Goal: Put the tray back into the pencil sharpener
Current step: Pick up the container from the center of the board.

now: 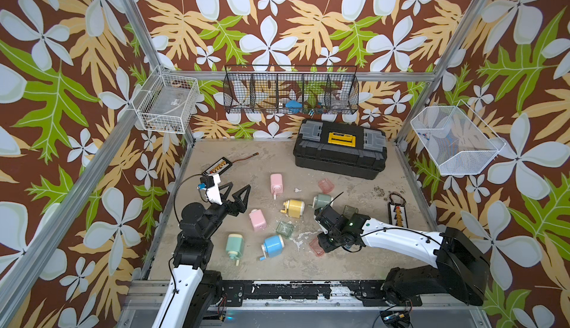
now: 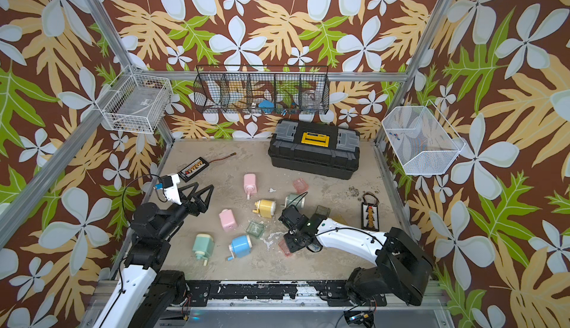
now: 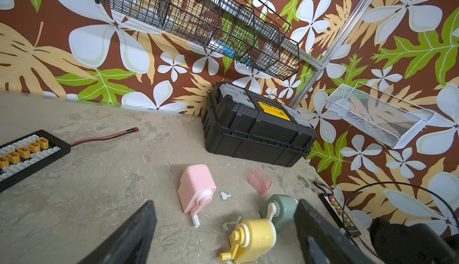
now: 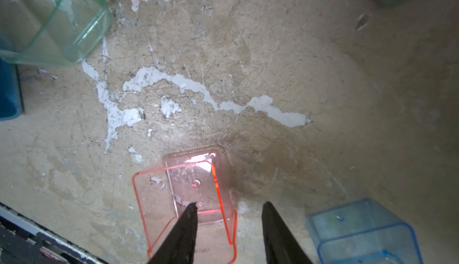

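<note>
Red tray — its side wall between fingers of the right pincer.

Toolbox at rear, 6 sharpeners before it, wire basket above it

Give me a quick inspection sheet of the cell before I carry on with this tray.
Surface: worn beige tabletop, chipped white patches.
Job's things: six sharpeners scattered, including yellow sharpener and blue sharpener; red tray, green tray, blue tray and pink tray loose.
Clutter: black toolbox; connector board far left, another on the right.
Grippers: left gripper open, empty, above the table; right gripper closing, jaws astride one wall of the red tray.
Cables: black cable looped at the left wrist; red-black lead on the surface.
Surroundings: floral walls; black wire basket, white wire basket, white mesh basket.
</note>
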Available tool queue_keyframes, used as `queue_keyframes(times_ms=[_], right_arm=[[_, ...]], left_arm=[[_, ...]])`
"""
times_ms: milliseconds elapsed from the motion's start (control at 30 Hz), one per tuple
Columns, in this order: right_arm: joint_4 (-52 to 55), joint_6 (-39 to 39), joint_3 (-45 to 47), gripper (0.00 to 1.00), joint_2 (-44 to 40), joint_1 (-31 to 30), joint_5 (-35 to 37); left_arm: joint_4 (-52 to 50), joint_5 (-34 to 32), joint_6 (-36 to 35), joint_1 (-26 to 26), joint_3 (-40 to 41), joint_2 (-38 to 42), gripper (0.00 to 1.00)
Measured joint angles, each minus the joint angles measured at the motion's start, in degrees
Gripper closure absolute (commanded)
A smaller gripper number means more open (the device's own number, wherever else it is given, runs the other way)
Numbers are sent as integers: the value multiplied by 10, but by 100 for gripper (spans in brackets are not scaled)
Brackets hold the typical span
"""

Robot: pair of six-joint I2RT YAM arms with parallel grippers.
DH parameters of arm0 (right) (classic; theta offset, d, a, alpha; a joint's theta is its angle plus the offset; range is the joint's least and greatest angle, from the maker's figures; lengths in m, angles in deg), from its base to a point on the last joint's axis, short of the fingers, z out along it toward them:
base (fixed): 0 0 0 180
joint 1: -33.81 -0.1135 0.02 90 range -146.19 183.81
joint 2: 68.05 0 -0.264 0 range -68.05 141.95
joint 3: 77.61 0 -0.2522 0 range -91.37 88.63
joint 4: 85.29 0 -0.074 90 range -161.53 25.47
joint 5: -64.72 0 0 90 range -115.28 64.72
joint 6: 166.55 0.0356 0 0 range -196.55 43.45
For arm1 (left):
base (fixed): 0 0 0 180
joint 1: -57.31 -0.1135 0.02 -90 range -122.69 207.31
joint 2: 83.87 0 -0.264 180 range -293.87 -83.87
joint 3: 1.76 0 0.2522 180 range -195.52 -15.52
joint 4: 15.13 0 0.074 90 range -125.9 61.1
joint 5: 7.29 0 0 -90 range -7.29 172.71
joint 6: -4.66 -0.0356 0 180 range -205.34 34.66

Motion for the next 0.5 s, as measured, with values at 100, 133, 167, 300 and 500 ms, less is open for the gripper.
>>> queue_keyframes(times_ms=[100,133,167,300,500], right_arm=[[-10,-2,-1,70,20,0,2],[-12,-3,-1,72,24,0,2],[-14,-4,-1,75,26,0,2],[-27,-12,0,82,33,0,2],[-31,-14,2,96,35,-1,11]], left_arm=[[0,0,0,0,0,-3,11],[0,-1,0,0,0,-5,11],[-1,-3,0,0,-1,-6,11],[-2,-5,-3,0,-5,-2,11],[-2,-12,-5,0,-6,9,11]])
